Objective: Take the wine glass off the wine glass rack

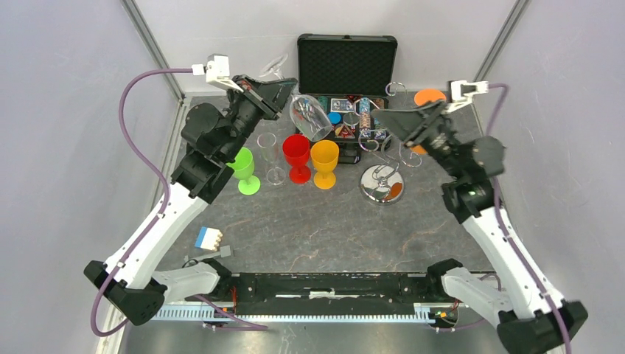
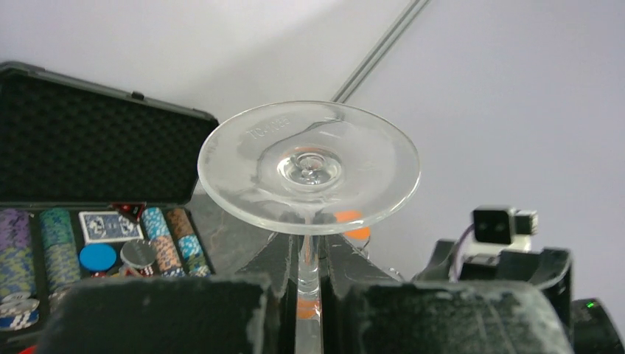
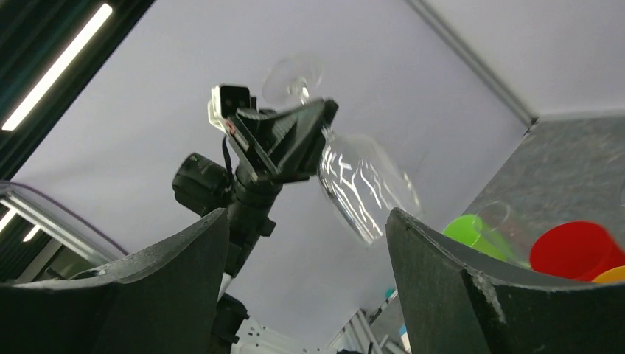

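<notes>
The wine glass (image 1: 309, 116) is pinched at its stem by the left jaws, its bowl at 5 o'clock of them. Only in the right wrist view are the right jaws shown spread.

Robotics lab test cell — plain white panel walls (image 1: 66, 110), aluminium corner posts (image 1: 153, 48), dark slate-look tabletop (image 1: 317, 228), left arm (image 1: 158, 228) and right arm (image 1: 508, 243) bolted at its edge.

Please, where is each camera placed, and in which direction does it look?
Top external: above and behind, looking down at the table; both arms show.
Left wrist: on the left gripper, facing the wine glass foot; its fingers show.
Right wrist: looks up between its open fingers at the left arm.
Shared: all show the wine glass.
</notes>
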Controlling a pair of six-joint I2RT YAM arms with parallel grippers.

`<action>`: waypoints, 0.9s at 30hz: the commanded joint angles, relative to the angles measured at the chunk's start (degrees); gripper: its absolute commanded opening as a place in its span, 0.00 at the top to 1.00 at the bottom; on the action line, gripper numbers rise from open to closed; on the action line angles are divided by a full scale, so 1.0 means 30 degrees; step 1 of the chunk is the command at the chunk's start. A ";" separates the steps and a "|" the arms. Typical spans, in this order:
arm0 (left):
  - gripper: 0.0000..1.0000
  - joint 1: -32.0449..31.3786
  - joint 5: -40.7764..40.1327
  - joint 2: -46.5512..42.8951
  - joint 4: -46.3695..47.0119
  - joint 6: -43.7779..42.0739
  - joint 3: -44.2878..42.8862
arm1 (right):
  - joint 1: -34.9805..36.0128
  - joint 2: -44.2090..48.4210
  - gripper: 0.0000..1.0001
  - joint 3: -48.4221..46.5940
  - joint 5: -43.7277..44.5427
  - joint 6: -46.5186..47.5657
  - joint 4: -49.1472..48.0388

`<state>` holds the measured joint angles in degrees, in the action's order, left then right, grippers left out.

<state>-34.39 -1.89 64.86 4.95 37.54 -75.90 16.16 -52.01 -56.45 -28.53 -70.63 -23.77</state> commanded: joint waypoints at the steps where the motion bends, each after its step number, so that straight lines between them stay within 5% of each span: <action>1: 0.98 0.0257 -0.1827 -0.0303 0.2990 0.1493 -0.1129 | 0.3811 -0.1085 0.18 -0.0388 0.3228 0.2186 -0.1631; 12: 0.98 0.0410 -0.3343 -0.1489 0.4970 0.4713 0.0480 | 0.9932 -0.3337 0.21 -0.1301 0.8973 0.4937 -0.1549; 19: 0.98 0.0419 -0.3163 -0.2302 0.5289 0.6280 0.1716 | 1.0357 -0.3790 0.31 -0.0776 0.8045 0.5405 -0.6321; 27: 0.98 0.0419 -0.1945 -0.2561 0.6453 0.7627 0.2169 | 1.0520 -0.4167 0.45 -0.1061 0.7742 0.4752 -0.7437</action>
<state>-33.43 -9.85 58.37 17.52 55.64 -69.30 47.35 -63.88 -57.95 -4.91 -55.64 -39.59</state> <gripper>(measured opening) 0.100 0.576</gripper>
